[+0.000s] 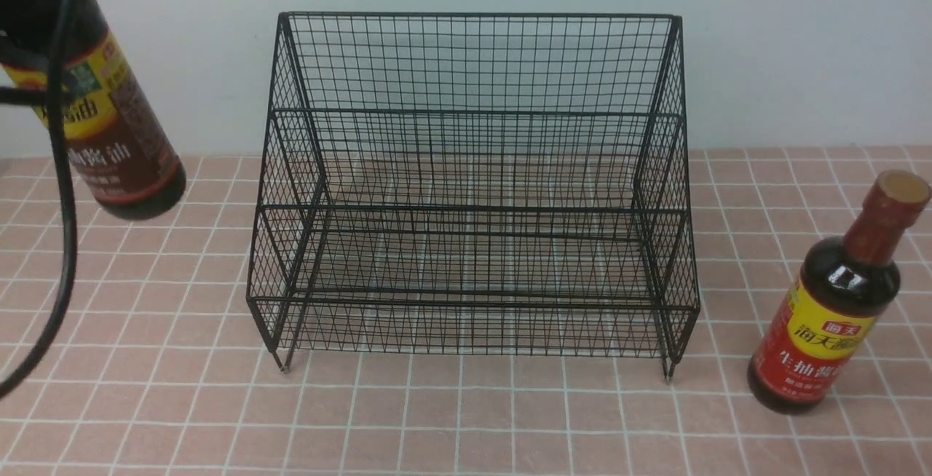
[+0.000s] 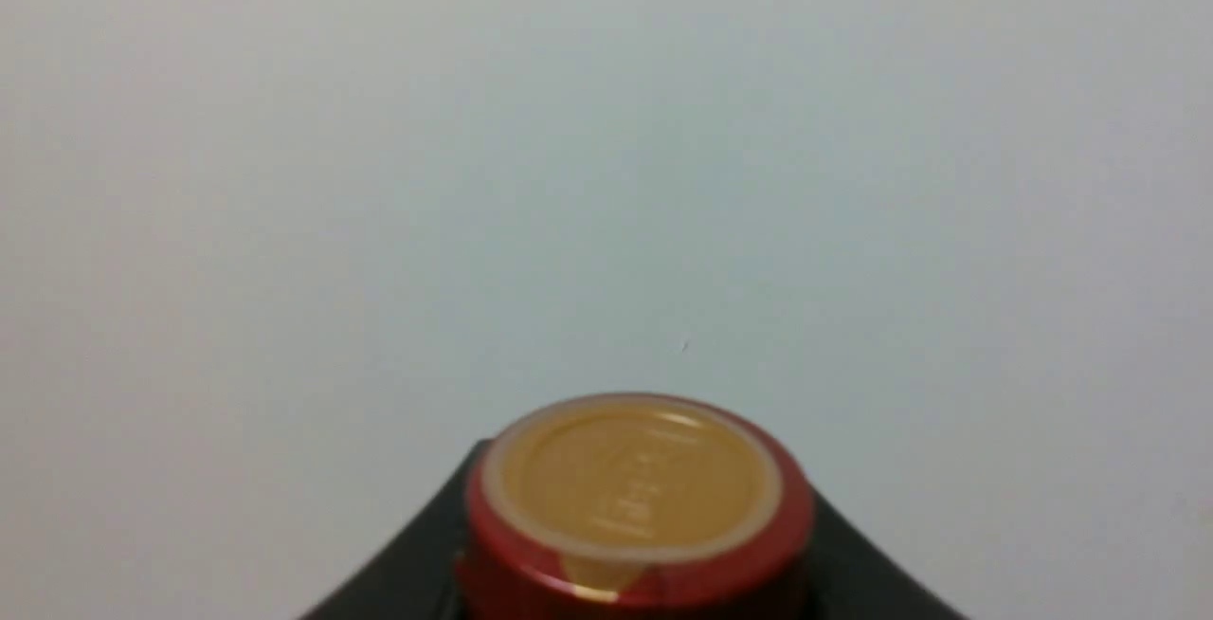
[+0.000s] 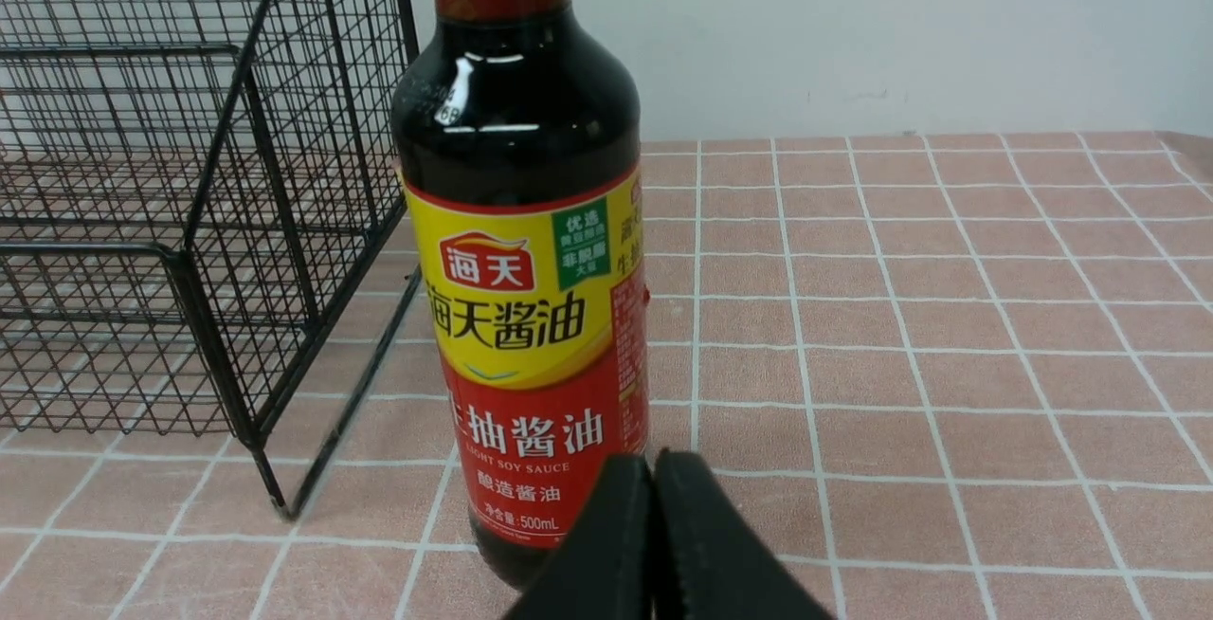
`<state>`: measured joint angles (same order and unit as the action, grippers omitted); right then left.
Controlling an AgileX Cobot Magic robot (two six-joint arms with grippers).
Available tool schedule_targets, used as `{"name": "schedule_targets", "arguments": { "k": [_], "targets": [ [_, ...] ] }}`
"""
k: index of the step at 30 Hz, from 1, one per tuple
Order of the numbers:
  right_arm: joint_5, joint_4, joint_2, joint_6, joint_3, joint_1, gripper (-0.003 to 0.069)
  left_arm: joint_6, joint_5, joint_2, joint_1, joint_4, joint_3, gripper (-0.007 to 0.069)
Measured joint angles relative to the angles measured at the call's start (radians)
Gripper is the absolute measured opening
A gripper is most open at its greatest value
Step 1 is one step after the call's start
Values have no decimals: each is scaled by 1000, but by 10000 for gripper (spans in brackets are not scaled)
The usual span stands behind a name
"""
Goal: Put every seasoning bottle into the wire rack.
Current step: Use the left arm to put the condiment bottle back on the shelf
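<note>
My left gripper [image 1: 40, 25] is shut on the neck of the yellow-and-brown-label seasoning bottle [image 1: 120, 141]. It holds the bottle tilted in the air, left of the black two-tier wire rack [image 1: 473, 192] and above the table. In the left wrist view the bottle's tan cap [image 2: 630, 483] sits between dark fingers [image 2: 407, 568]. The yellow-and-red-label bottle [image 1: 830, 308] stands upright on the table, right of the rack. In the right wrist view my right gripper [image 3: 652, 473] is shut and empty, just in front of that bottle [image 3: 531, 317], with the rack's corner [image 3: 218, 250] beside it. Both rack tiers hold nothing.
A pink tiled tabletop [image 1: 466, 418] runs under everything, with a pale wall [image 1: 801, 46] close behind the rack. A black cable [image 1: 67, 243] hangs down from my left arm at the left edge.
</note>
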<state>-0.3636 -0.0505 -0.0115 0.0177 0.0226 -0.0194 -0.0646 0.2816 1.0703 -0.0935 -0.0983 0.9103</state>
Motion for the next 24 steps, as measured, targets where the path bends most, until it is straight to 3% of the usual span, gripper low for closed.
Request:
{"name": "schedule_targets", "arguments": {
  "k": [11, 24],
  "targets": [
    [0, 0, 0, 0, 0, 0, -11, -27, 11, 196, -251, -12, 135, 258],
    [0, 0, 0, 0, 0, 0, -11, -79, 36, 429, -298, -56, 260, 258]
  ]
}}
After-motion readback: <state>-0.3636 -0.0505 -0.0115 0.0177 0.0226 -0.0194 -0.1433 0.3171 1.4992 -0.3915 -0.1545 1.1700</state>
